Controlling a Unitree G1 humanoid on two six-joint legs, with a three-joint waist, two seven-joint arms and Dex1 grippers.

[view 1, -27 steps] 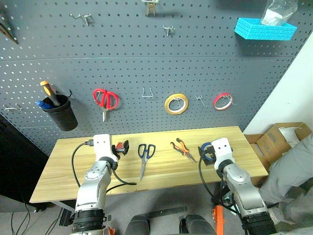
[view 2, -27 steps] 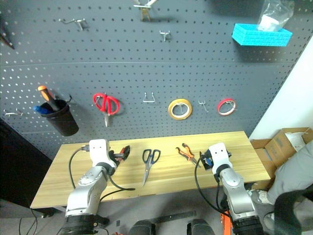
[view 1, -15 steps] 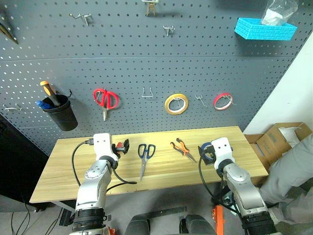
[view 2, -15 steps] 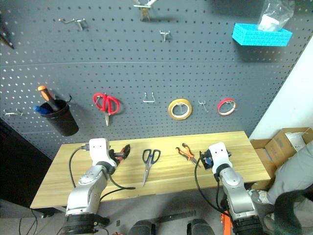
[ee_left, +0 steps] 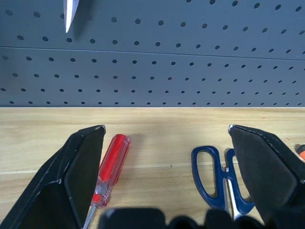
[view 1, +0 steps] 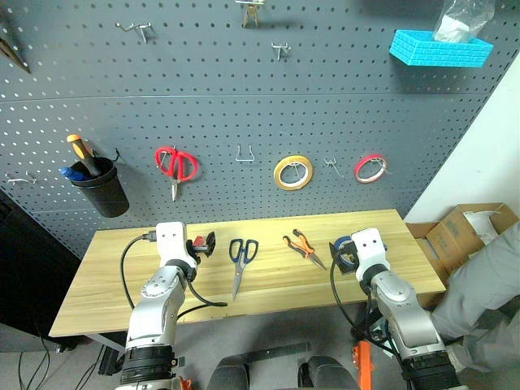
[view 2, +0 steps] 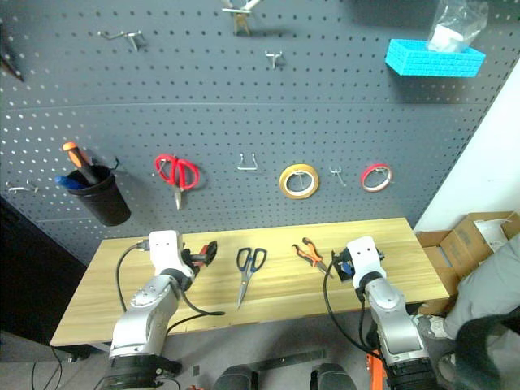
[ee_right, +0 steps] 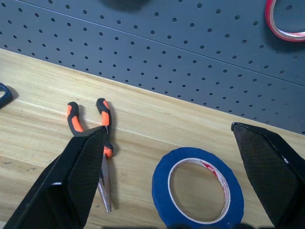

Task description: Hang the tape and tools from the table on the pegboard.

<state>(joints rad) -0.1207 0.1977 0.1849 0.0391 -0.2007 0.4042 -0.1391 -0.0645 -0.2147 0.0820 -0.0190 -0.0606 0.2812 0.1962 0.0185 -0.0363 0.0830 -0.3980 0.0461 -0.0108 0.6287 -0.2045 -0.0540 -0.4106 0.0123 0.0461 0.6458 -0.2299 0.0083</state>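
The table [view 1: 114,284] stands in front of the dark pegboard [view 1: 244,97]. On it lie a red-handled screwdriver [ee_left: 110,169], dark-blue-handled scissors [view 1: 240,258], orange-and-black pliers [view 1: 302,245] and the blue tape [ee_right: 198,188]. My left gripper [ee_left: 167,127] hovers open over the screwdriver and the scissors' handles [ee_left: 217,179], holding nothing. My right gripper [ee_right: 168,126] is open above the tape, with the pliers [ee_right: 97,143] beside one finger. In the head view the right hand [view 1: 367,248] hides part of the tape.
On the pegboard hang red-handled scissors [view 1: 175,165], a yellow roll [view 1: 292,172], a red roll [view 1: 370,168], a black cup [view 1: 101,185] with an orange-handled screwdriver, and a blue basket [view 1: 439,47]. Bare hooks [view 1: 245,153] sit between them. A cardboard box [view 1: 467,227] and a person's leg [view 1: 487,276] are at the right.
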